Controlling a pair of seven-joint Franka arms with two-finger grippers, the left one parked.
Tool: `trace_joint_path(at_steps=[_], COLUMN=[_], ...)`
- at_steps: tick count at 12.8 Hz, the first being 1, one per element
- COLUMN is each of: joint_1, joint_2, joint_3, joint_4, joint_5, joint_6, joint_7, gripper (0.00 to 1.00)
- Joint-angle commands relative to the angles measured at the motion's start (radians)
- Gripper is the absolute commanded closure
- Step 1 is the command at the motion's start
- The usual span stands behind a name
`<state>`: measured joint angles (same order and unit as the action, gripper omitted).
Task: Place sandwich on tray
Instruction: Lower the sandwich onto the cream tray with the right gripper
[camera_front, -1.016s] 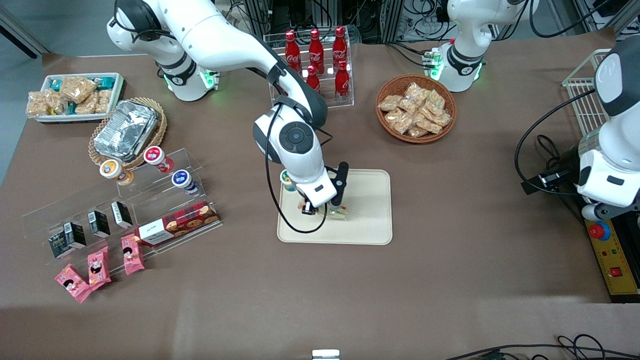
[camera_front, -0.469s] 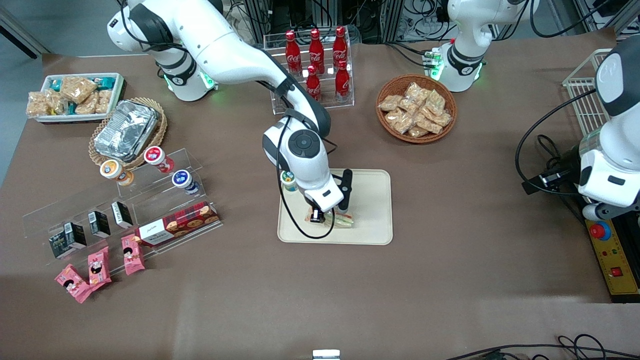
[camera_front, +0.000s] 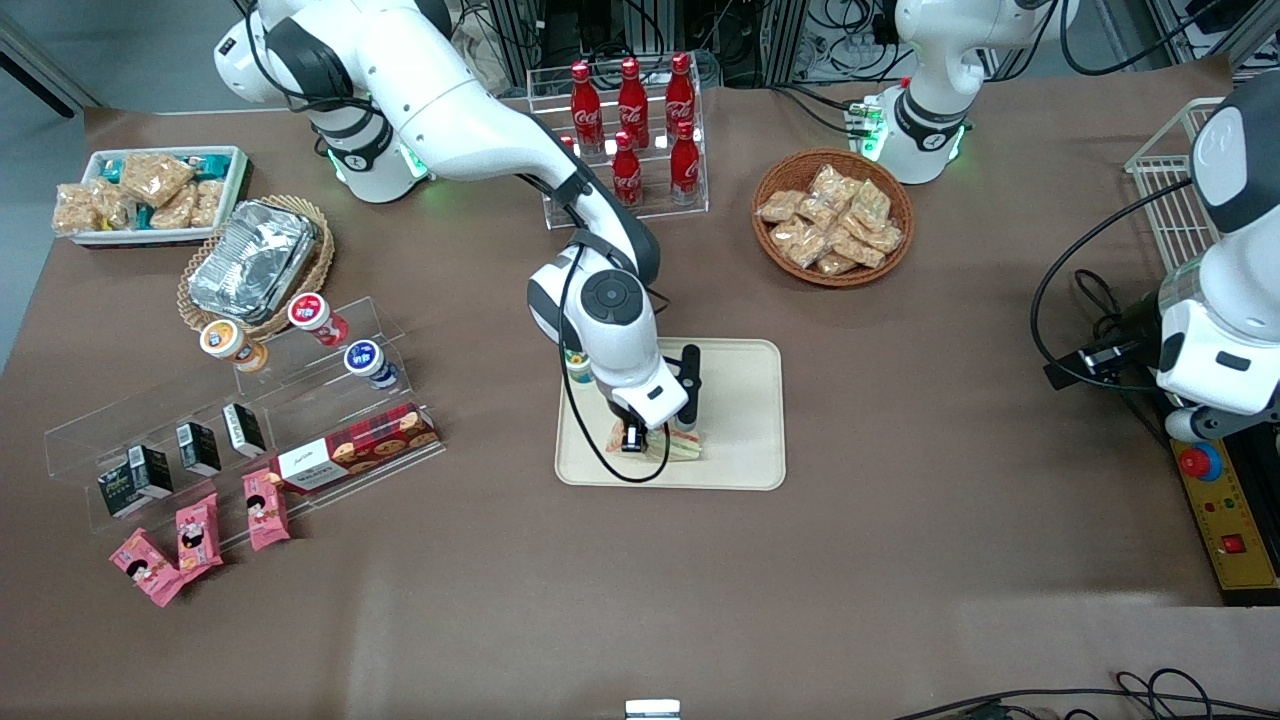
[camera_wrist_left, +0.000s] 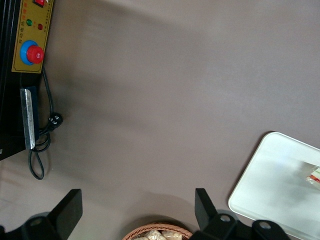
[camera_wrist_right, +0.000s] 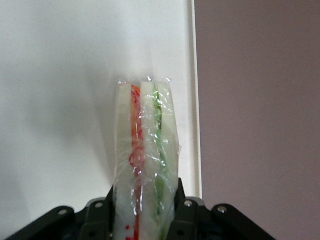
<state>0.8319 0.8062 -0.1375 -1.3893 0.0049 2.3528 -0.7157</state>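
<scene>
Gripper (camera_front: 650, 441) is lower over tray (camera_front: 745, 415) than before; sandwich (camera_front: 676, 446), clamped between jaws, now near the edge closest to the front camera.

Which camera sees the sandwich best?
The right wrist view: the sandwich is near its middle, red and green filling clear, end effector shut on it over the tray. Front view: arm mostly hides it. Left wrist: only a corner.

Even, bright overhead light, soft shadows; the left wrist view slightly blurred.

sandwich (camera_front: 683, 446) mostly hidden under wrist, tool (camera_wrist_right: 145, 212) fingertips in view
</scene>
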Motion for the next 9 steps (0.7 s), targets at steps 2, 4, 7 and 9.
trace_joint_path(at_steps=[2,4,7,9], joint_1=[-0.002,-0.007,-0.01,-0.008], joint_2=[0.042,0.041,0.041,0.041], joint_3=[-0.002,-0.002,-0.001,-0.001], joint_4=[0.038,0.036,0.036,0.036], joint_5=[-0.033,-0.031,-0.031,-0.031], joint_6=[0.017,0.029,0.033,0.034], joint_7=[-0.011,-0.013,-0.008,-0.013], gripper=[0.56,0.52,0.07,0.04])
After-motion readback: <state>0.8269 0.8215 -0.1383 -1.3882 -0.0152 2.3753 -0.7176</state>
